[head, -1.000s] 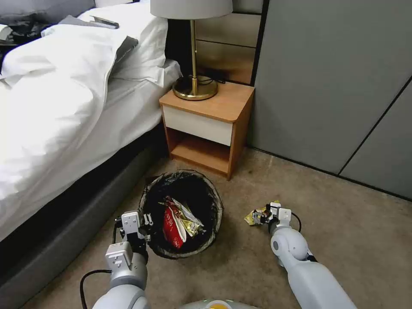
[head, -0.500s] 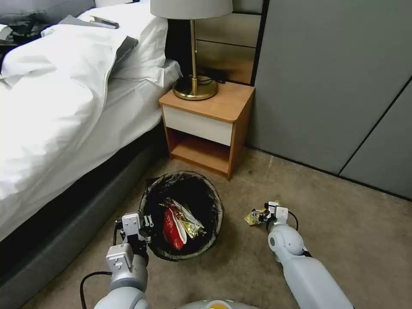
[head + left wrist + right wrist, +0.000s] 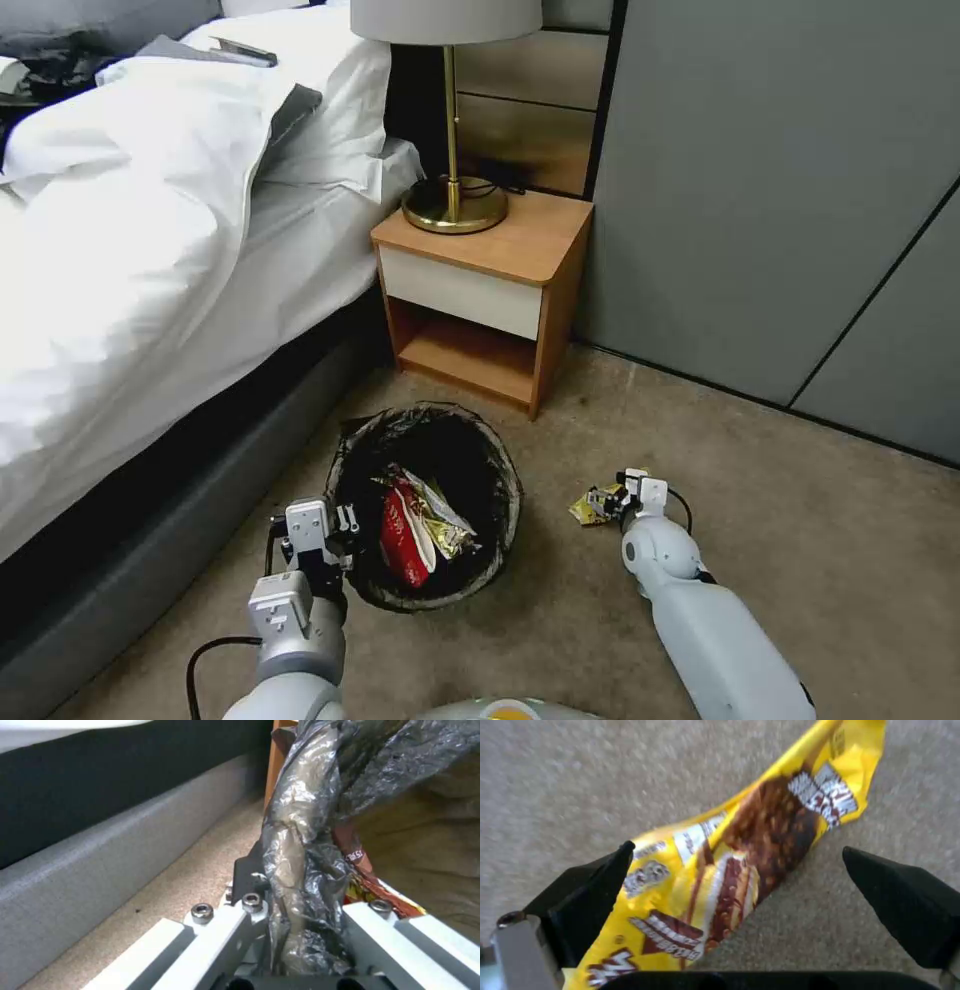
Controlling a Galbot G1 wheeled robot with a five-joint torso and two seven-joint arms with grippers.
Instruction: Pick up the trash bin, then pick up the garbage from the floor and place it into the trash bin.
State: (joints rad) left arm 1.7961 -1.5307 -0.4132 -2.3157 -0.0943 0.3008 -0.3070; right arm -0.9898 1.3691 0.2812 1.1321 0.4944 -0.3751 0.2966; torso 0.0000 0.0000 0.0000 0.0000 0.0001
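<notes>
On the carpet: we see the yellow wrapper (image 3: 740, 870) lying between the right gripper (image 3: 740, 885)'s spread fingers, long axis slanting across the gap.
Left gripper (image 3: 295, 930): we clench the trash bin (image 3: 425, 505)'s rim.

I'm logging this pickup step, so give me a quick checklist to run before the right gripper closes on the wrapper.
1. Right gripper fingers open: ok.
2. Yellow wrapper between the fingers: ok.
3. Wrapper centred in the gap: not ok, it lies against one finger.
4. Left gripper shut on the trash bin rim: ok.
5. Bin mouth open, room above the wrappers inside: ok.
6. Bin clear of the floor: cannot tell.
</notes>
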